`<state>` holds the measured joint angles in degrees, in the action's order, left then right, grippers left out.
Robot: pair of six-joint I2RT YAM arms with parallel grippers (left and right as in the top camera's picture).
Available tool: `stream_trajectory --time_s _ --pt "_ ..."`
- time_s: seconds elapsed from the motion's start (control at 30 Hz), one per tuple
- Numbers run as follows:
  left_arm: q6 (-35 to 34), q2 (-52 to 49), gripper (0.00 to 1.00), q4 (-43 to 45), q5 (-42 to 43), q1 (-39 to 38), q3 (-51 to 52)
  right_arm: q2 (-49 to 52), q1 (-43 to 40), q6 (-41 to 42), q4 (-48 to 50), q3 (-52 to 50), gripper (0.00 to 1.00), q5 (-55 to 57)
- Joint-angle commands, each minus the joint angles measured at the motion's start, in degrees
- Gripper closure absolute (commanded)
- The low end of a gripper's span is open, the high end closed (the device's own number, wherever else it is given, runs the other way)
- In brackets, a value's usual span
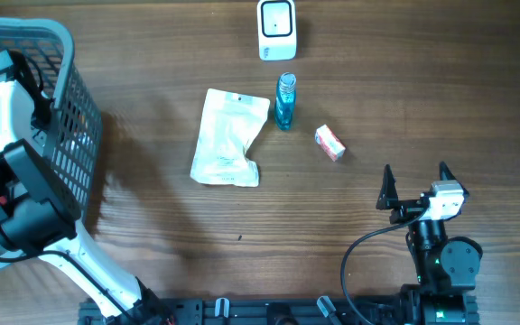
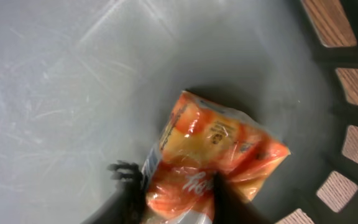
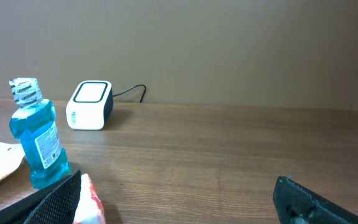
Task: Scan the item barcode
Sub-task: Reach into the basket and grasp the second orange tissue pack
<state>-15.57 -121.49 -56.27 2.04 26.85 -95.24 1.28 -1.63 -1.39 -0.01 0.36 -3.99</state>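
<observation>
The orange, crinkled plastic snack packet (image 2: 219, 146) lies on the floor of the grey plastic mesh basket (image 1: 75, 90), at the upper left of the overhead view. It is judged light, soft and slippery, with contents that are easily crushed. A hold at a flat sealed edge is advised, so that the barcode is left uncovered. The left gripper (image 2: 176, 202) is seen narrowed onto the packet's lower end. The right gripper (image 1: 414, 173) is held wide and empty at the lower right. Only part of a white script word can be made out on the packet, and no barcode is seen.
</observation>
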Motion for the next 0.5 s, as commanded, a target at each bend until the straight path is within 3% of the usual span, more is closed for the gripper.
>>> stream_trajectory --time_s 0.0,0.27,0.47 --pt "0.2 -1.3 0.96 -0.9 -2.1 0.0 2.3 -0.2 0.3 0.3 0.1 -0.1 0.0 0.6" --pt "0.1 6.2 0.96 -5.8 -2.1 0.0 -3.4 -0.2 0.3 0.3 0.1 -0.1 0.0 0.6" --pt "-3.2 23.2 0.96 -5.0 -3.9 0.0 -5.5 -0.2 0.3 0.3 0.1 -0.1 0.0 0.6"
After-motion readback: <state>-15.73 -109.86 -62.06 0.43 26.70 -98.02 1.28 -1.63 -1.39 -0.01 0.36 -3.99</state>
